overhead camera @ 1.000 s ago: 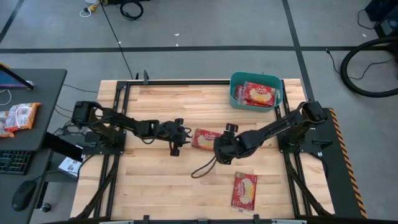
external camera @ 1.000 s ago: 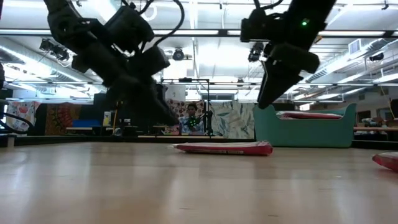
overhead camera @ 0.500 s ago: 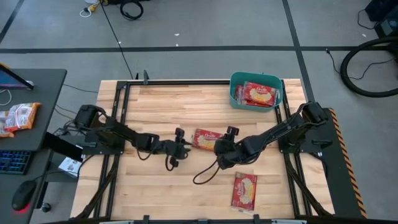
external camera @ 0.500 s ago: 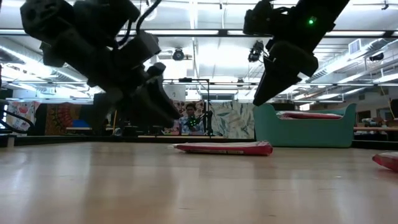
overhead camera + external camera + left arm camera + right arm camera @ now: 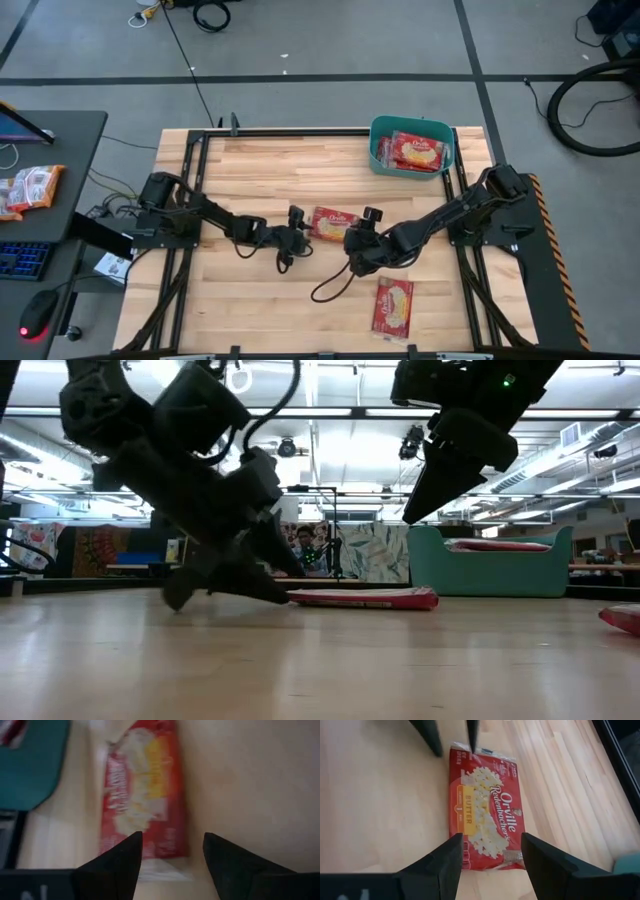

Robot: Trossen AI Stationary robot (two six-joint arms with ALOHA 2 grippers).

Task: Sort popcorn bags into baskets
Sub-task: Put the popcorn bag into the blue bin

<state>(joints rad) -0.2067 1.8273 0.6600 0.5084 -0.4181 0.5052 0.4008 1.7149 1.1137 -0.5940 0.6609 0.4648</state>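
Here one bag (image 5: 393, 305) lies flat at the near table (image 5: 250, 170) edge. Mid-table, left tool (image 5: 296, 232) and right tool (image 5: 362, 232), both open and empty, flank another bag (image 5: 333, 222). Farthest, bin (image 5: 378, 150) holds bags.

A robotics lab set up in a large open hall — the butcher-block bench (image 5: 260, 165) stands in a black metal frame on a grey concrete floor (image 5: 330, 40) marked with dark lines, with loose cables (image 5: 600, 105) lying around. Beside it sits a dark desk (image 5: 50, 190) with a keyboard (image 5: 22, 260) and mouse (image 5: 38, 315) (an operator's station, by the look). Across the bench, long ceiling strip lights (image 5: 330, 460) and patterned wall panels (image 5: 365, 555) show.
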